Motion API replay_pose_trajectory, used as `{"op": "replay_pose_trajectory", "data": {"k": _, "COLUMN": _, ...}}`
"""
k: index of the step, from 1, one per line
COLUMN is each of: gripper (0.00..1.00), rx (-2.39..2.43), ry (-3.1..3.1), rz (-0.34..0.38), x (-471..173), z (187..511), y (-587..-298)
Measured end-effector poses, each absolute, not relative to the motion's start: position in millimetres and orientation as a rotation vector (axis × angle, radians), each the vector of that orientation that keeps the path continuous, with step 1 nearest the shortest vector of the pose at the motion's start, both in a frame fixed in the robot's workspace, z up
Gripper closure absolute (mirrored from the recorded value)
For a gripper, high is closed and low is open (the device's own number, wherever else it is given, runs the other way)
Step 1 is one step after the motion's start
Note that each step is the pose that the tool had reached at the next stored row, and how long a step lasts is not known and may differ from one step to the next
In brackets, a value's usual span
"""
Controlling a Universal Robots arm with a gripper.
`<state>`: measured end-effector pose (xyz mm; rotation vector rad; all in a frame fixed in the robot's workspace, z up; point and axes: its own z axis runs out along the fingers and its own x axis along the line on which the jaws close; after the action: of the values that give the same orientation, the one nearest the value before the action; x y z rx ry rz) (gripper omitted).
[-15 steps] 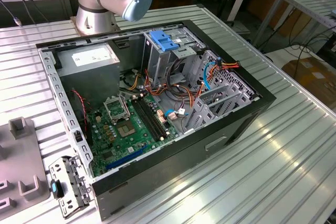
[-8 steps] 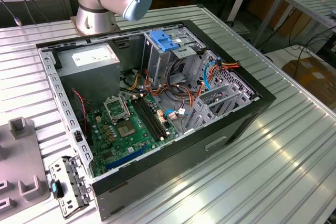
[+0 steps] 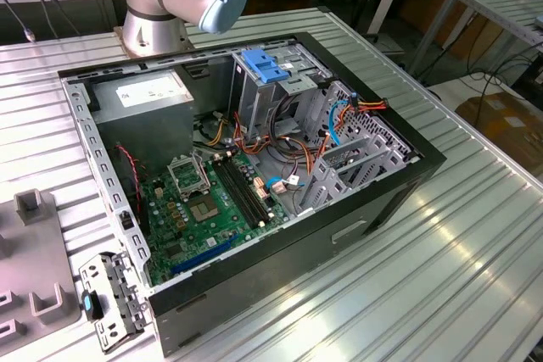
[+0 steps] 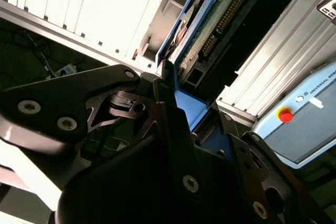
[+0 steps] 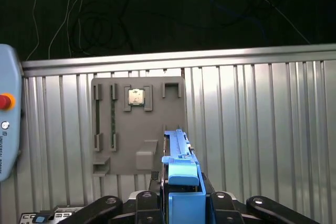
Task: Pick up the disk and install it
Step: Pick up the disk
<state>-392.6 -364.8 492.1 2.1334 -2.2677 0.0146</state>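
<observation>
The jaws are clenched on the disk (image 5: 181,174) (image 4: 215,24), held edge-on between them by its blue rails. Beyond the jaws, a grey tray (image 5: 139,129) lies on the ribbed tabletop (image 5: 262,129).

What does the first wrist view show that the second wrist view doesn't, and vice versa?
First wrist view: a grey plastic fixture plate holding a small square chip. Second wrist view: the green circuit-board face of the flat metal disk with blue carrier rails. Both: that disk clamped between the black jaws, the ribbed metal table, the light blue pendant with a red button.
</observation>
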Motion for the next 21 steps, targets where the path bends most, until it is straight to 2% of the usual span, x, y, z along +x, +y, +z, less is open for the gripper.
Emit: {"op": "replay_pose_trajectory", "data": {"k": 21, "gripper": 0.63, "rx": 2.137, "ry": -2.271, "rz": 0.024, "x": -346, "z": 492, "y": -365}}
